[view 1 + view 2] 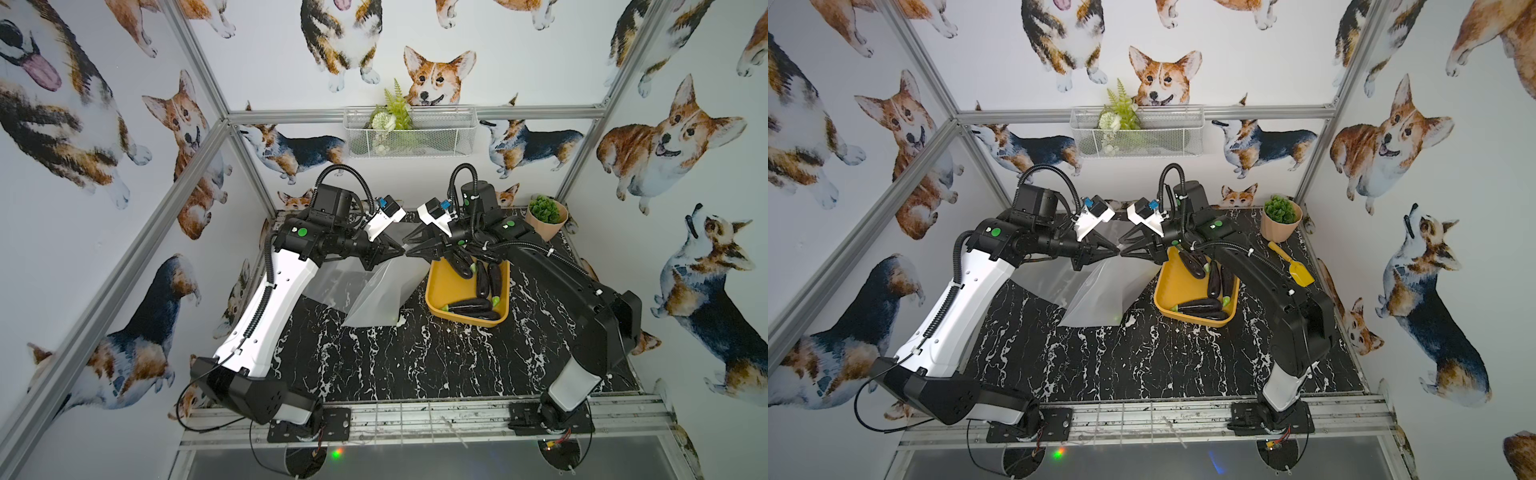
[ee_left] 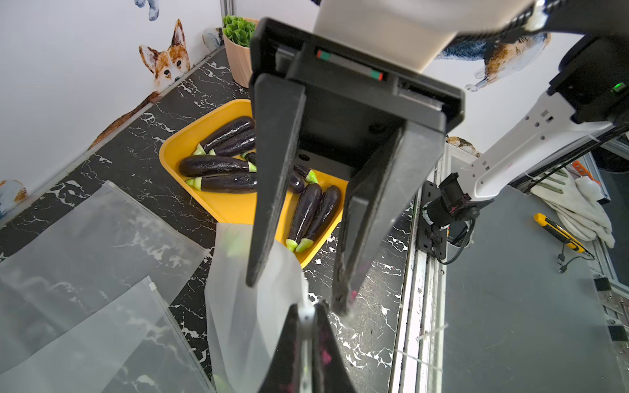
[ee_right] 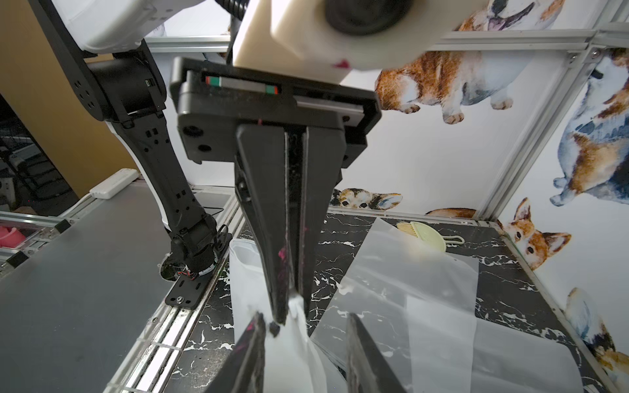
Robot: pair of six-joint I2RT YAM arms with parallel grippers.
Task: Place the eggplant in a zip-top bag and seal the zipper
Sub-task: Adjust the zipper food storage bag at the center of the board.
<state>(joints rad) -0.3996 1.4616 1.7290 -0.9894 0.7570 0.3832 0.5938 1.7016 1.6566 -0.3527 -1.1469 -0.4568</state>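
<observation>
Bag held aloft between two hands. The left hand (image 3: 289, 303) was pressed together on the top edge of the zip-top bag (image 1: 374, 295), pinching its white zipper strip so that the bag hung with its lower corner near the worktop (image 1: 415, 365). The right hand (image 2: 299, 292) stood spread, one finger on either side of the same edge, just beside the pinch and gripping nothing. The eggplants (image 1: 471, 307) lay in the yellow tray (image 1: 440, 286) to the right of the bag; whether one was already inside could not be told.

The step appeared to be a second grasp on the zipper strip. It would go best if the right hand closed squarely on the stiff strip, close to the pinch, not on the limp film below.

The bag was frosted, thin and creased; the eggplants were glossy, dark purple, slender and green-capped; the worktop was black marble-patterned.
</observation>
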